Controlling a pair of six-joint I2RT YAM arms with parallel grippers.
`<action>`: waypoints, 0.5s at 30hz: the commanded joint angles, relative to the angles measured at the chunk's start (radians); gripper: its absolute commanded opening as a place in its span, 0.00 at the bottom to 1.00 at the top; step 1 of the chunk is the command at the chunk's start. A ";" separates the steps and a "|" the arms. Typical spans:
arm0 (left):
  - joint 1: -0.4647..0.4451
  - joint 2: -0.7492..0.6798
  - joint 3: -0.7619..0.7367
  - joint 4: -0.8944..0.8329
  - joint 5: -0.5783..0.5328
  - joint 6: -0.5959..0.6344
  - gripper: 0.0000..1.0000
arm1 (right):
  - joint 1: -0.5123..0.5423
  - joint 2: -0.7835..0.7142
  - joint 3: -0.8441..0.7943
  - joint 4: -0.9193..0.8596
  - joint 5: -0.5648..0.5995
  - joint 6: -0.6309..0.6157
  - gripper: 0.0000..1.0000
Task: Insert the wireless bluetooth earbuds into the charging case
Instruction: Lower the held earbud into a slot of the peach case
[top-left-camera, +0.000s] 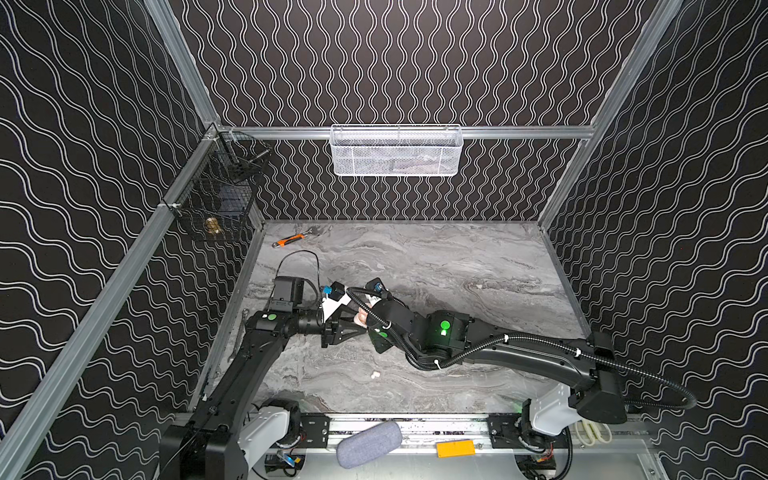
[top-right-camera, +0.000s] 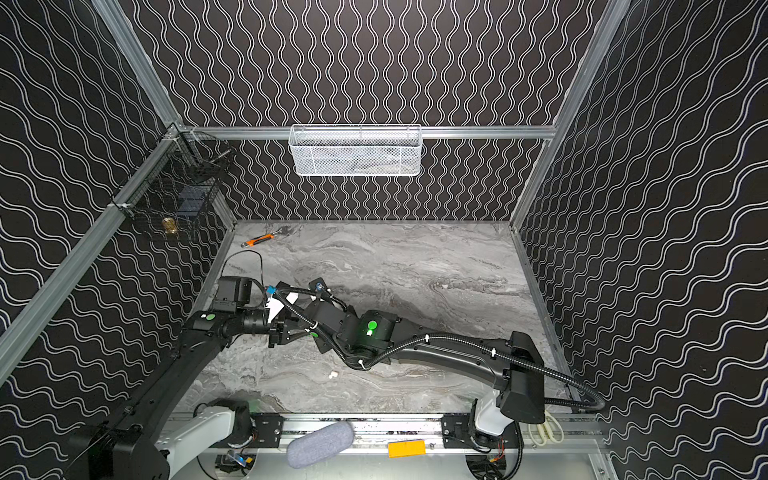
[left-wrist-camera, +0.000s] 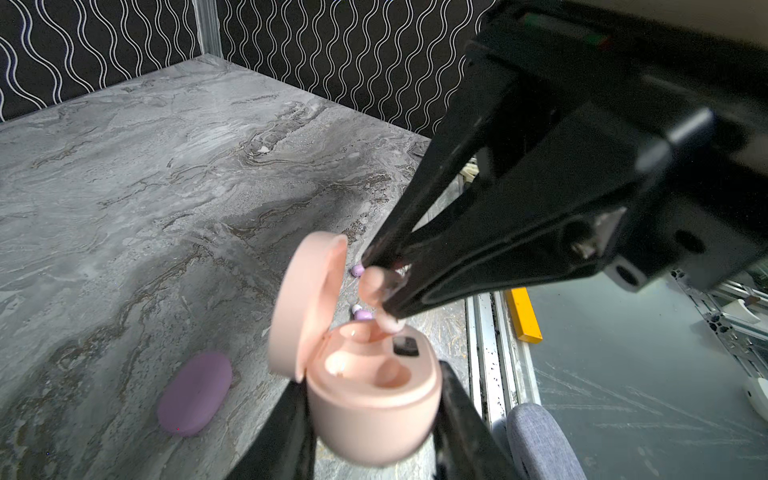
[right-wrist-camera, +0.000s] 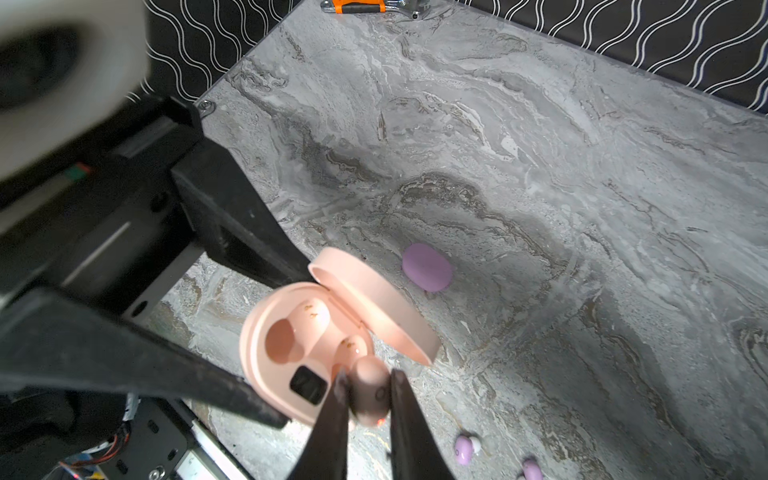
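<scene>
My left gripper (left-wrist-camera: 374, 432) is shut on the base of a peach charging case (left-wrist-camera: 374, 415), held above the table with its lid (left-wrist-camera: 307, 303) swung open. Both sockets in the case (right-wrist-camera: 253, 332) look empty. My right gripper (right-wrist-camera: 370, 386) is shut on a pale peach earbud (right-wrist-camera: 368, 382) right over the socket beside the dark window. I cannot tell if the earbud touches the case. Two lilac earbuds (right-wrist-camera: 465, 449) (right-wrist-camera: 532, 469) lie on the marble below. A cream earbud (top-left-camera: 375, 375) lies nearer the front. In both top views the right wrist hides the fingertips.
A shut lilac case (left-wrist-camera: 195, 392) lies on the table past the held case. An orange-handled wrench (top-left-camera: 291, 240) lies at the back left. A grey fabric pouch (top-left-camera: 368, 442) and a yellow block (top-left-camera: 455, 449) rest on the front rail.
</scene>
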 joint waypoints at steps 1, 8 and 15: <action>0.002 -0.004 0.001 0.020 0.021 -0.007 0.04 | -0.008 -0.012 -0.010 0.047 -0.032 0.022 0.19; 0.003 -0.008 0.000 0.018 0.023 -0.009 0.03 | -0.015 -0.010 -0.014 0.048 -0.035 0.024 0.19; 0.003 -0.009 0.000 0.018 0.021 -0.006 0.03 | -0.021 -0.008 -0.017 0.065 -0.065 0.024 0.19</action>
